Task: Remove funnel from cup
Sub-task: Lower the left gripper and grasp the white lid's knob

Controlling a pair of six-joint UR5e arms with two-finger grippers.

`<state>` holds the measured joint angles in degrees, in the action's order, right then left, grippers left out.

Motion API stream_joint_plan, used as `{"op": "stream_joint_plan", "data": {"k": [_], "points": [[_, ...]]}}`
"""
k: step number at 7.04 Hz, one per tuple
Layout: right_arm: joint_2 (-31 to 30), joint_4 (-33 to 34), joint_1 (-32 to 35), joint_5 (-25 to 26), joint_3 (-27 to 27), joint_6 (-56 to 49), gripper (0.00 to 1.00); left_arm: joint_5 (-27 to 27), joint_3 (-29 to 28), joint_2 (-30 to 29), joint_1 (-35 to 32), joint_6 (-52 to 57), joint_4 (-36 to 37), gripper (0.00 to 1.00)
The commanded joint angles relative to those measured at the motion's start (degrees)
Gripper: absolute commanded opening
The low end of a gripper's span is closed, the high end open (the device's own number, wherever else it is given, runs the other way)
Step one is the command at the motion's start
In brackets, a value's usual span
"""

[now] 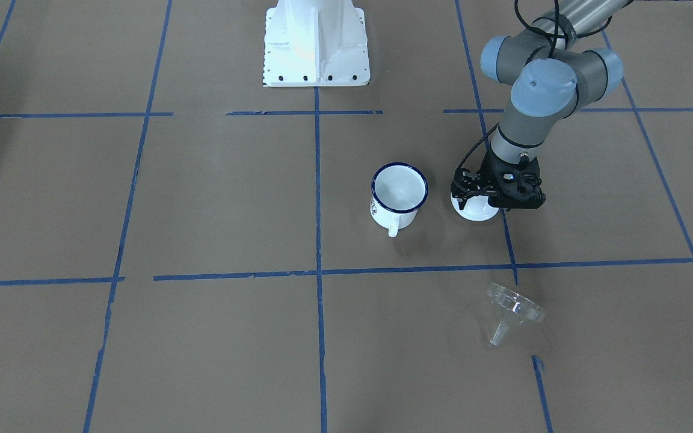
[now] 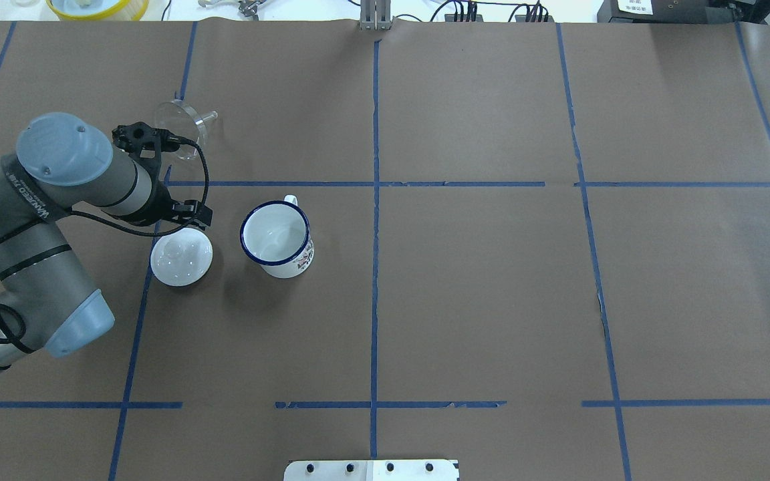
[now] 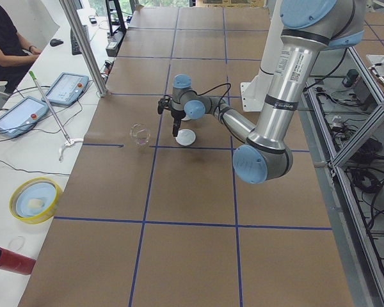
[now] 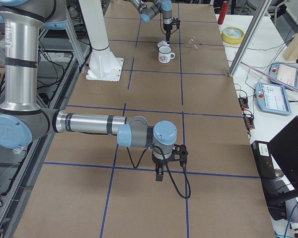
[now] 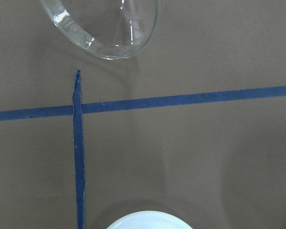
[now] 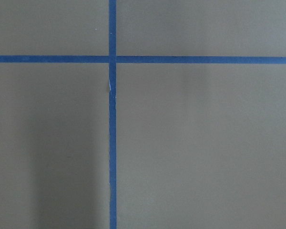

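item: funnel [image 1: 514, 310]. clear plastic, lying on its side on the bare desk [image 1: 202, 198], spout pointing away from the robot. it is resting well apart from the cup [image 1: 399, 195], farther from the robot's base and toward its left. the cup is standing upright and empty, so the removal is looking already done.

handling, as judged: light, stiff, slick-walled, and likely to roll on its round bowl. the bowl rim is offering the surest hold. the short spout is the second choice.

left tool [image 1: 498, 201]: hanging over a white lid [image 2: 181, 257] just left of the cup and carrying nothing. its jaws are spread.

right tool [image 4: 159, 174]: hanging over open desk, far from everything. its jaws are spread.

view notes: the overhead view is showing the left tool beside the lid, while the front-facing view is showing its body above the lid. the left wrist view is showing the funnel bowl and a sliver of the lid, but no fingers. only the exterior right view is showing the right arm.
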<state>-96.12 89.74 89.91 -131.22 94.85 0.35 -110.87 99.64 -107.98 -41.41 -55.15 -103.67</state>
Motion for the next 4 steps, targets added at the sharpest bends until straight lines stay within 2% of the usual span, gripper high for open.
{"op": "stream_joint_plan", "data": {"k": [1, 2, 4], "points": [[0.05, 0.00, 0.00, 0.00, -0.02, 0.00, 1.00, -2.68, 0.99, 2.41, 0.02, -0.22, -0.57, 1.00], [-0.04, 0.00, 0.00, 0.00, -0.02, 0.00, 1.00, -2.77, 1.00, 2.42, 0.02, -0.30, -0.57, 1.00], [0.05, 0.00, 0.00, 0.00, -0.02, 0.00, 1.00, -2.86, 1.53, 2.42, 0.02, -0.39, -0.57, 0.82]]}}
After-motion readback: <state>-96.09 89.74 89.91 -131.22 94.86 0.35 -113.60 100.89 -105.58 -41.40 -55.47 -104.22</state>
